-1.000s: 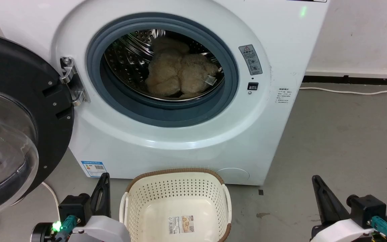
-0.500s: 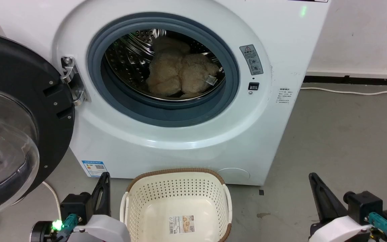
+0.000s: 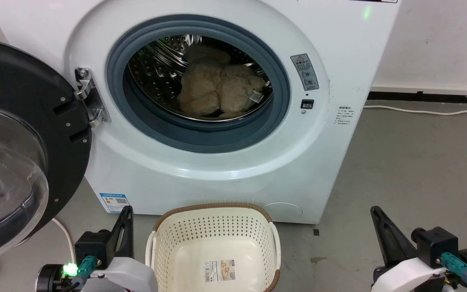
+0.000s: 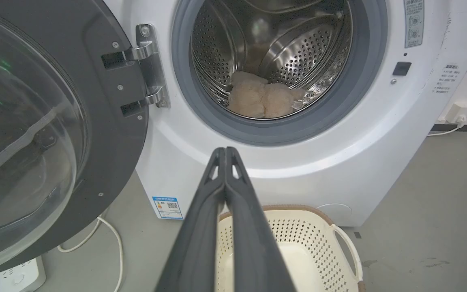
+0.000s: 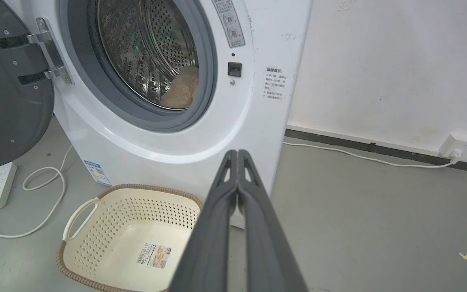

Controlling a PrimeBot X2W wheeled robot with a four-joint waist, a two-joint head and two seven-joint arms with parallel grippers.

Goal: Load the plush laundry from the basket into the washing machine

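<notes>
Hardly a twitch this last second: the plush laundry (image 3: 217,91) sits in the drum (image 3: 152,73) of the washing machine (image 3: 217,178), the basket (image 3: 213,206) bare, my left gripper (image 4: 225,151) and right gripper (image 5: 237,152) both pinched together on nothing, so loading looks done.

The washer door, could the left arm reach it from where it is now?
Probably yes: the door stands wide open just left of the left gripper, with nothing between them; the basket sits on its other side.
</notes>
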